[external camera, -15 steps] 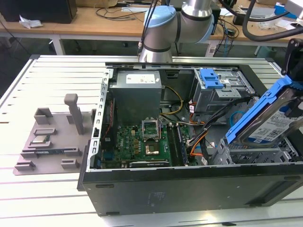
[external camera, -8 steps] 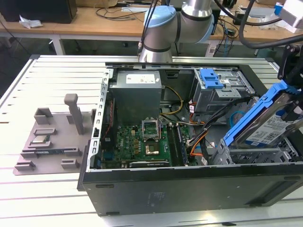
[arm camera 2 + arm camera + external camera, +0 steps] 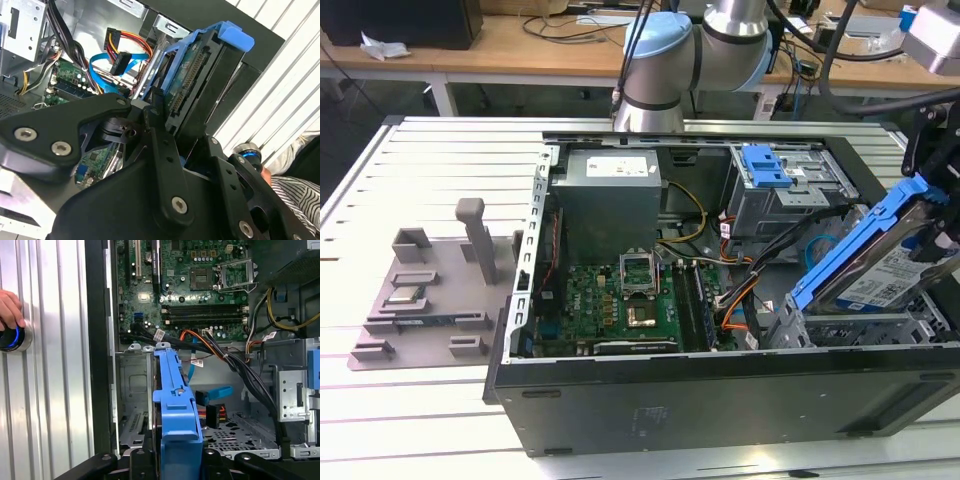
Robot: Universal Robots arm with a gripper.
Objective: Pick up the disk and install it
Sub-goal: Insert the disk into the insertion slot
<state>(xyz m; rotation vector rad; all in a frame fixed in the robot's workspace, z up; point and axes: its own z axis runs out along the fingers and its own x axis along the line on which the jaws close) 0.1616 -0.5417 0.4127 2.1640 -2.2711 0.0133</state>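
The disk (image 3: 880, 272), silver with a blue-and-white label and a blue rail frame, hangs tilted over the metal drive cage (image 3: 850, 325) at the exterior view's right end of the open computer case (image 3: 720, 400). Its lower end dips toward the cage. My gripper (image 3: 932, 205) is shut on the disk's raised upper end. In the second wrist view the black fingers (image 3: 156, 107) clamp the disk (image 3: 200, 75) near its connector edge. In the first wrist view the disk's blue rail (image 3: 175, 410) runs from my gripper (image 3: 175, 465) toward the cage slot (image 3: 132, 405).
Inside the case are a grey power supply box (image 3: 608, 195), the green motherboard (image 3: 620, 300), a blue latch (image 3: 765, 165) on the upper bay, and loose blue and orange cables (image 3: 215, 392) beside the cage. A grey fixture plate (image 3: 430, 290) lies outside. A hand (image 3: 10, 310) rests on a blue-lit button.
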